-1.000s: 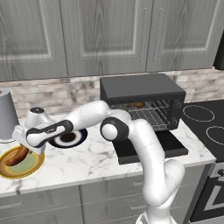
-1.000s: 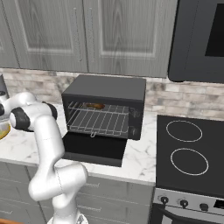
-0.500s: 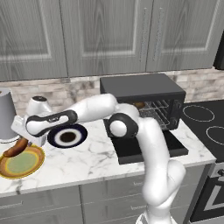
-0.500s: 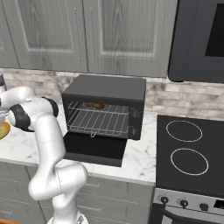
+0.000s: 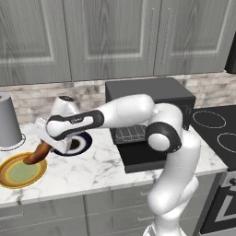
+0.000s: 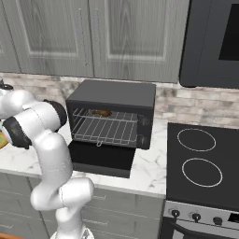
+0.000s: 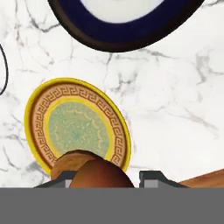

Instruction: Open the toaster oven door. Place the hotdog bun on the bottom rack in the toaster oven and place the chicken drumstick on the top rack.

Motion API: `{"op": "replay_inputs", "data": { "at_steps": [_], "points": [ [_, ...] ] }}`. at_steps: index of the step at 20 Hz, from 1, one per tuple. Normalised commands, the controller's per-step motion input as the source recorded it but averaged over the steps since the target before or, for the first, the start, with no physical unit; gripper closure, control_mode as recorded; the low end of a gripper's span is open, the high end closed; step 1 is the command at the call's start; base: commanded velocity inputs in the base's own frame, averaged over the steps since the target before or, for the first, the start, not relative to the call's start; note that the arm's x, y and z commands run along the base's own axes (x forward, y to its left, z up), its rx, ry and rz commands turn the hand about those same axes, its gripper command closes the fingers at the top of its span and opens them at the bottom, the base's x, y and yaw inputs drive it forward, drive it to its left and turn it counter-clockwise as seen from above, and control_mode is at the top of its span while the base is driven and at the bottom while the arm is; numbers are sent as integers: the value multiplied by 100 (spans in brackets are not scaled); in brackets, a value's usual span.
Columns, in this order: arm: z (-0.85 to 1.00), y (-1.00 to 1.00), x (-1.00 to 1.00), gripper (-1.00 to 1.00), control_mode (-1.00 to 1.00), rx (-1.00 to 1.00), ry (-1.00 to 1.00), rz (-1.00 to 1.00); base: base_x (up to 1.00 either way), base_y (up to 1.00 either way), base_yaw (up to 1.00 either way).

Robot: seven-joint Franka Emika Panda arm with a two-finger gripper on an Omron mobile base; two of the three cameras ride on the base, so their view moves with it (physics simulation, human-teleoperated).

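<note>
Arm stretched left, tool [image 5: 42, 148] gripping hotdog bun [image 5: 37, 154], raised above yellow plate [image 5: 8, 179]

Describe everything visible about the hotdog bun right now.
The hotdog bun is long and brown, held tilted in the gripper, lifted just above the yellow-rimmed plate at the counter's left end. In the hand view its rounded brown end sits between the two fingertips, over the plate's patterned edge. It appears clear of the plate.
</note>
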Motion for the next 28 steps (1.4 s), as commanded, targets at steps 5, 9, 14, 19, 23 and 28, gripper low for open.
{"op": "replay_inputs", "data": {
  "at_steps": [5,9,14,19,23,28],
  "points": [
    [34,-96,-58,100,-100,3,0,-12,0,0,0],
    [36,-96,-42,100,-100,1,1,-22,0,0,0],
    [17,-92,-43,100,-100,0,0,-29,0,0,0],
    [26,-84,-33,100,-100,0,0,-36,0,0,0],
    [33,-86,-20,100,-100,0,0,-37,0,0,0],
    [35,-94,-2,100,-100,0,0,-29,0,0,0]
  ]
}}
